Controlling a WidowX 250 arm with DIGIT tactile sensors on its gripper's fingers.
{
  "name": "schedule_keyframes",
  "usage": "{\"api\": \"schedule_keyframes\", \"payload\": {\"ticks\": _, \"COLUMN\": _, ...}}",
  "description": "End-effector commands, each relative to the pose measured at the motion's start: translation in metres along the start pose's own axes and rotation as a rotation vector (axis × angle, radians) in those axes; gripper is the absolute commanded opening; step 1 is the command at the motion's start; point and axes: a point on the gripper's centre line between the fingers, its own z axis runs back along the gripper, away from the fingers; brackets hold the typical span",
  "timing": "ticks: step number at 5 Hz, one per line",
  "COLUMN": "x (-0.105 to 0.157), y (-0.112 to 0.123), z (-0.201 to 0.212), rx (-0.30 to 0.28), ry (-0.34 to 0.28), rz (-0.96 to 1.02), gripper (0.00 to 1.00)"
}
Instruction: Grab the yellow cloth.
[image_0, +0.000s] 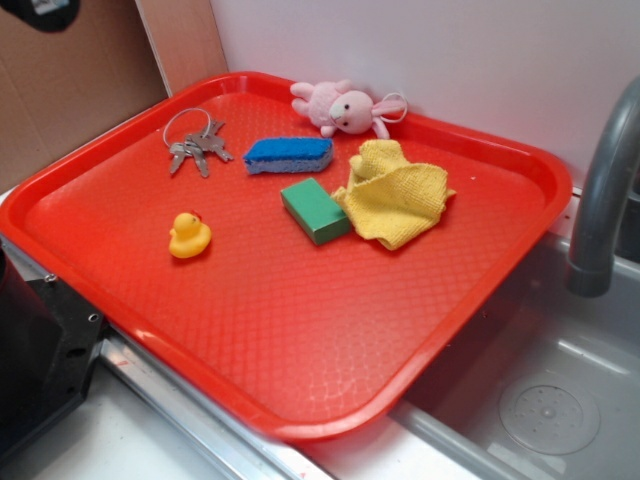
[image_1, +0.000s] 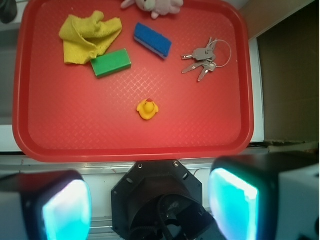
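The yellow cloth (image_0: 395, 195) lies crumpled on the red tray (image_0: 300, 330), toward its far right side, touching a green block (image_0: 315, 210). In the wrist view the cloth (image_1: 87, 37) sits at the upper left of the tray (image_1: 75, 130). My gripper (image_1: 150, 210) hangs high over the robot's black base (image_1: 157, 200), outside the tray's near rim and far from the cloth. Its two cyan pads (image_1: 67, 210) stand wide apart with nothing between them. I cannot make out the gripper in the exterior view.
On the tray also lie a blue sponge (image_0: 290, 154), a bunch of keys (image_0: 197, 145), a small yellow rubber duck (image_0: 188, 236) and a pink plush bunny (image_0: 345, 108). A grey faucet (image_0: 605, 190) and a sink (image_0: 540, 400) are on the right.
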Motion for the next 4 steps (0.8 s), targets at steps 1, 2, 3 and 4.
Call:
{"api": "schedule_keyframes", "payload": {"ticks": 1, "x": 0.076, "y": -0.018, "z": -0.063, "rx": -0.008, "ry": -0.083, "rz": -0.034, "gripper": 1.00}}
{"api": "schedule_keyframes", "payload": {"ticks": 2, "x": 0.122, "y": -0.027, "z": -0.116, "rx": -0.003, "ry": -0.038, "rz": -0.034, "gripper": 1.00}}
{"api": "schedule_keyframes", "payload": {"ticks": 3, "x": 0.169, "y": -0.041, "z": -0.167, "rx": -0.024, "ry": -0.003, "rz": -0.029, "gripper": 1.00}}
{"api": "schedule_keyframes", "payload": {"ticks": 4, "x": 0.206, "y": -0.052, "z": -0.193, "rx": -0.047, "ry": 0.033, "rz": -0.057, "gripper": 1.00}}
